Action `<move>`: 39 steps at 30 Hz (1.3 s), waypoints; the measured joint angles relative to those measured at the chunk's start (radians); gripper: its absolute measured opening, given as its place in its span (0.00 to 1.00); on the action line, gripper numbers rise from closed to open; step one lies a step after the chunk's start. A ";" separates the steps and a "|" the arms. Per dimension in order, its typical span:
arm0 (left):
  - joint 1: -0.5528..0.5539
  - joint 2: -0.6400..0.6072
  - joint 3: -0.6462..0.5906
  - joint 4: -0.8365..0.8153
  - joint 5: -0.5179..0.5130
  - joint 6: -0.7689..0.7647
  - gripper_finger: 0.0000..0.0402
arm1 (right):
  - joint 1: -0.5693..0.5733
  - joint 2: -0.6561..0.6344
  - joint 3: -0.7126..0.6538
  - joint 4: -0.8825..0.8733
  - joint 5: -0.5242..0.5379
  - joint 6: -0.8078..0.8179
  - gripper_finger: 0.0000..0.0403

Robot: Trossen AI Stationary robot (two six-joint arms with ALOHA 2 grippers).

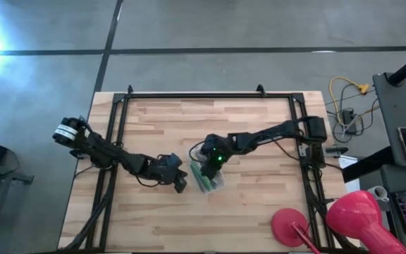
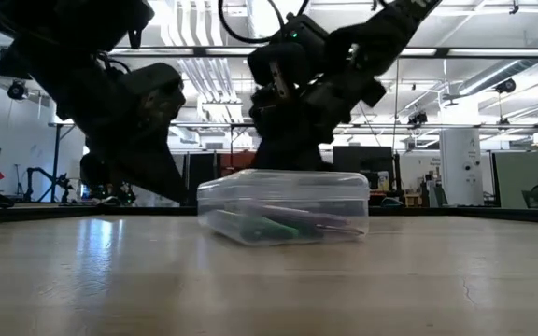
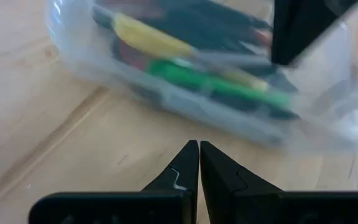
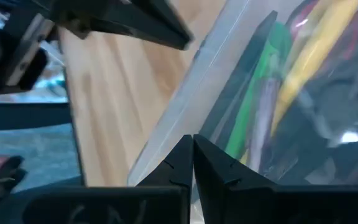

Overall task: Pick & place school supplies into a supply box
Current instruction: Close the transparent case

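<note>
Seen from above, the supply box (image 1: 208, 176) lies near the middle of the bench (image 1: 210, 212), with the right tool (image 1: 206, 156) hanging over its far end and the left tool (image 1: 180, 185) just beside its left flank; that pairing reads as one arm steadying or closing the box while the other stands guard, though this is a judgement. Off at the bench's near right corner sit two big pink-red round objects (image 1: 330, 219), well apart from the work and in nobody's way. From bench height, the box rests flat with its lid seemingly down and a green pen (image 2: 274, 227) lying inside along the bottom; both arms crowd in above and behind it, so little else can be made out. Through the left wrist camera, the left tool's fingers (image 3: 178, 175) are pressed together on nothing, pointed at the box wall, behind which a yellow pen (image 3: 148, 37) and the green one lie side by side. Through the right wrist camera, the right tool (image 4: 192, 163) is likewise closed and empty, sitting right at the box's clear edge; whether it touches the plastic is hard to tell.
</note>
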 joint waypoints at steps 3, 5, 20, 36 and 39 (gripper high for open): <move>0.001 0.019 0.000 0.034 0.000 -0.004 0.00 | 0.016 0.026 0.002 0.054 -0.021 0.029 0.02; 0.004 0.032 -0.001 0.062 0.002 -0.004 0.00 | 0.020 0.031 0.000 0.075 -0.022 0.043 0.02; -0.011 0.059 0.000 0.163 0.039 0.031 0.00 | 0.016 0.015 -0.003 0.076 0.008 0.055 0.02; 0.053 0.168 0.002 0.340 0.040 0.089 0.00 | 0.014 0.010 -0.003 0.042 0.015 0.051 0.02; 0.050 0.186 0.002 0.363 0.038 0.086 0.00 | 0.014 0.010 -0.003 0.036 0.015 0.047 0.02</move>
